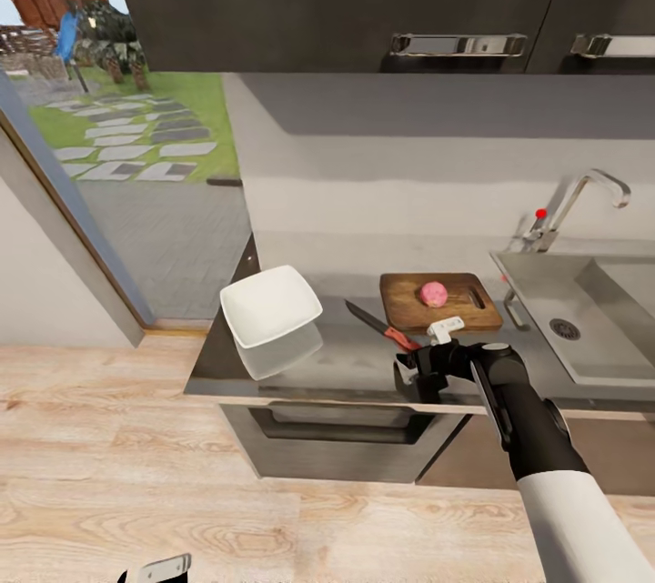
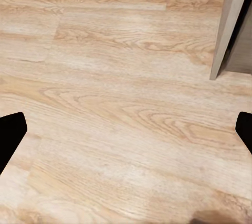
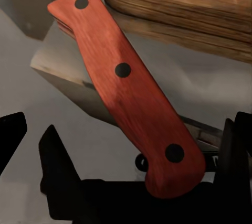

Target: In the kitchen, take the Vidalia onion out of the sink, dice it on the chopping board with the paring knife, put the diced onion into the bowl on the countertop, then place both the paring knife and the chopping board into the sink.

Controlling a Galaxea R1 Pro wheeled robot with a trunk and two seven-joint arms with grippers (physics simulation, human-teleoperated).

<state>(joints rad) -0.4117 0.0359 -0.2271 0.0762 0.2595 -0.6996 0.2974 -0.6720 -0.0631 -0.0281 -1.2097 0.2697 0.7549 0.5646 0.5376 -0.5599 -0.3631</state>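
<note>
Right gripper (image 3: 131, 182) straddles the paring knife (image 3: 126, 93) handle, fingers spread, blade in view; left gripper (image 2: 126, 129) gapes above floor (image 2: 105, 77).

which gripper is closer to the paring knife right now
Right. The right gripper is at the paring knife, fingers open either side of its red handle on the countertop. The left gripper hangs low over the wooden floor, far off.

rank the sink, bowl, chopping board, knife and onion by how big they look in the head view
1. sink, partly cut off at the picture's edge
2. chopping board and bowl, too alike to rank
3. paring knife
4. Vidalia onion
</note>
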